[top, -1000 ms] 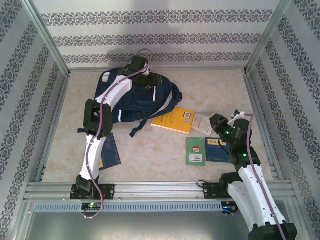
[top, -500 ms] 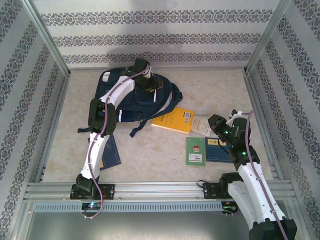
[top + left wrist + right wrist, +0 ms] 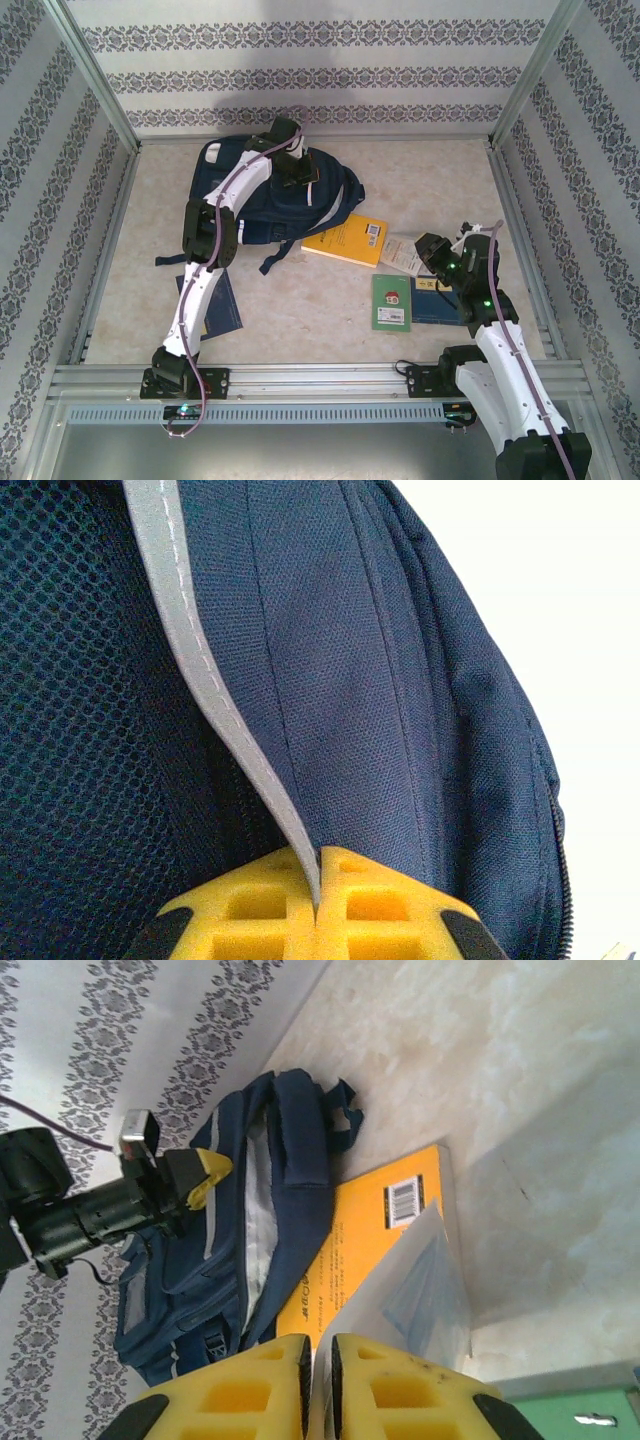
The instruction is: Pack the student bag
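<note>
- The bag (image 3: 262,200) lies flat on the tabletop (image 3: 330,320), near the far edge and left of the middle.
- The left gripper (image 3: 297,172) sits right on top of the bag, on its right half.
- In the left wrist view, the left gripper (image 3: 318,865) is closed tight, with its two yellow fingers pressed together.
- A grey strip (image 3: 200,670) sewn on the bag runs down between those fingers, so the gripper is pinching the bag by this strip.
- Blue cloth lies to the right of the strip and dark mesh to the left.
- The right gripper (image 3: 425,255) is well apart from the bag, near the right edge.
- In the right wrist view, the right gripper (image 3: 320,1345) is almost closed, with just a thin slit showing.
- The corner of a thin clear packet (image 3: 425,1290) goes into that slit, so it looks pinched.
- The packet rests partly on a yellow book (image 3: 360,1250).
- The yellow book (image 3: 346,240) touches the bag's right side.
- A green book (image 3: 391,302) lies near the front edge, close to the right arm.
- A blue book (image 3: 224,305) lies by the left arm, toward the front left corner.
</note>
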You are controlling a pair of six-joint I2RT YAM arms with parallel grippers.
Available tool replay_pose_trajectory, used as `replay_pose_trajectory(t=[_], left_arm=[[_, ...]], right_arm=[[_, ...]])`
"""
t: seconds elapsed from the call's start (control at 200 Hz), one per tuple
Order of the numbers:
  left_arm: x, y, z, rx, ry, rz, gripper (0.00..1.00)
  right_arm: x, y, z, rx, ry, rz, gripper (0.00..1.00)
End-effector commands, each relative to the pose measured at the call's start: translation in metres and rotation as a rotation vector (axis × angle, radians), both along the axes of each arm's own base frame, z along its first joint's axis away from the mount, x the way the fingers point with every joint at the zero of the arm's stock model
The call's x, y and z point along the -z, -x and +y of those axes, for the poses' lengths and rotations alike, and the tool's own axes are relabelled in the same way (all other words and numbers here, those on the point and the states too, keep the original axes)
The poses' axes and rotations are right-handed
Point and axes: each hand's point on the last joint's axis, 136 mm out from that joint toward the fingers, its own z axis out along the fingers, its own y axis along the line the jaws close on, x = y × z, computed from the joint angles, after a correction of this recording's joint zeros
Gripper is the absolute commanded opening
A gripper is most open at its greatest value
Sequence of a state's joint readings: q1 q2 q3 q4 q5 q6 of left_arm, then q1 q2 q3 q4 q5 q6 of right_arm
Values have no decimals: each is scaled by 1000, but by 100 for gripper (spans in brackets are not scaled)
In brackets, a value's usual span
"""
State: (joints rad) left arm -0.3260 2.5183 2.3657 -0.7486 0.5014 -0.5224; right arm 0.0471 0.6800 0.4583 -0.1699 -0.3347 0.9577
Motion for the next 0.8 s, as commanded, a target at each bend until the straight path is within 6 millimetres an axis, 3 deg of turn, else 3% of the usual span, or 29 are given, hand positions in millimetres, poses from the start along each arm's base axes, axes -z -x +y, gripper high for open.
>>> replay_pose_trajectory(t=[0.0,0.315,0.5,0.655,0.774,0.794], left_arm=[[-12,5,-3,32,8,-1,0],[-20,6,-4,48,21,-17,0],[-17,7,-6,56,33,-10,0],[-30,7,-8,65,69,-19,0],[-62,6,-6,66,105,-65,0],[-68,7,-6,69,110,-72,0]], right_arm=[[25,14,-1,-18,16,120,20],[48,38,-13,61,-64,213,28],[66,42,-4,59,-197,218,31],[57,40,-5,56,-193,192,4],[47,39,-8,55,-153,173,0],[33,36,-9,58,-144,142,0]])
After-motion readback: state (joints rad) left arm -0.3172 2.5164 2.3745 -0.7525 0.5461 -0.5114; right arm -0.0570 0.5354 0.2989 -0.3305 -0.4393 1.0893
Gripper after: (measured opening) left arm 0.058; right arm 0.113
